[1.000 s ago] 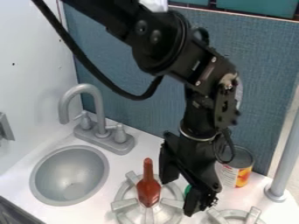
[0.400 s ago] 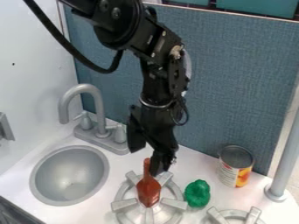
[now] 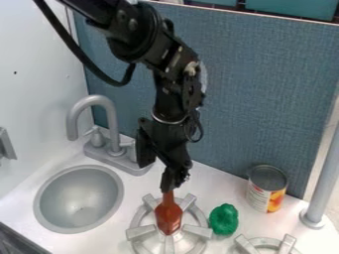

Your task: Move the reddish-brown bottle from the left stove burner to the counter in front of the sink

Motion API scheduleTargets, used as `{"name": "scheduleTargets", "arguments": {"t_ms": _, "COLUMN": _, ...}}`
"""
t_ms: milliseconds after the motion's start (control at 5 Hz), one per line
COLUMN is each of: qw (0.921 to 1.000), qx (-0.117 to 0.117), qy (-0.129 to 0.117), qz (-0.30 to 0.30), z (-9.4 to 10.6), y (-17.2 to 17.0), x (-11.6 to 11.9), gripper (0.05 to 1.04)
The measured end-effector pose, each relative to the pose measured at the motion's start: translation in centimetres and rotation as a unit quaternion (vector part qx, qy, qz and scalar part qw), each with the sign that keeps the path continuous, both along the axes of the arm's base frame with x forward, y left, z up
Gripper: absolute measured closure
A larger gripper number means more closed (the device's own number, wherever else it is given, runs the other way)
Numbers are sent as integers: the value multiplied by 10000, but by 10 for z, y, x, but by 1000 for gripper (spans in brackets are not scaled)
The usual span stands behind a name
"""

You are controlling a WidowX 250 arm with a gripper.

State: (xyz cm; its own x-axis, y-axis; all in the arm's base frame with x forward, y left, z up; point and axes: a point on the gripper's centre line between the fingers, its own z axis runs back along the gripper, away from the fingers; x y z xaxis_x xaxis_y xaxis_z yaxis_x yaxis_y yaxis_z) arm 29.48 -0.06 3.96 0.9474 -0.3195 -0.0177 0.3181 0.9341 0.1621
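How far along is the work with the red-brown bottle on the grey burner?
Looks done: the black two-finger gripper is at the top of the red-brown bottle. In hand: probably the lining up to grasp, but the bottle is not held yet. Left: the grasp and any lift or move, I judge, since it stands on the round grey burner.

A glossy white countertop (image 3: 218, 183) spans the lower part of the frame. Directly on it stand a grey plastic faucet (image 3: 111, 129) at left, a grey spoked burner (image 3: 140, 231) at bottom centre, a lumpy green pepper-shaped object (image 3: 224, 220) beside it, and a cylindrical, paper-labelled can (image 3: 266, 191) at right.
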Motion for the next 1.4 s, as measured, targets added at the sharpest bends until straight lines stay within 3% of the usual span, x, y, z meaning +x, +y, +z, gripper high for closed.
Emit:
{"name": "scheduleTargets", "arguments": {"t_ms": 600, "qw": 9991, "qx": -60, "qy": 410, "qz": 119, "z": -46, "y": 15, "x": 19, "gripper": 81}}
{"name": "scheduleTargets", "arguments": {"t_ms": 800, "qw": 9986, "qx": -205, "qy": 464, "qz": 127, "z": -59, "y": 18, "x": 24, "gripper": 122}}
{"name": "scheduleTargets", "arguments": {"t_ms": 1000, "qw": 9985, "qx": -231, "qy": 480, "qz": 143, "z": -67, "y": 16, "x": 28, "gripper": 426}}
{"name": "scheduleTargets", "arguments": {"t_ms": 1200, "qw": 9983, "qx": -407, "qy": 382, "qz": 144, "z": -68, "y": 11, "x": 31, "gripper": 655}}
{"name": "scheduleTargets", "arguments": {"t_ms": 1400, "qw": 9981, "qx": -484, "qy": 356, "qz": 162, "z": -69, "y": 9, "x": 30, "gripper": 713}}
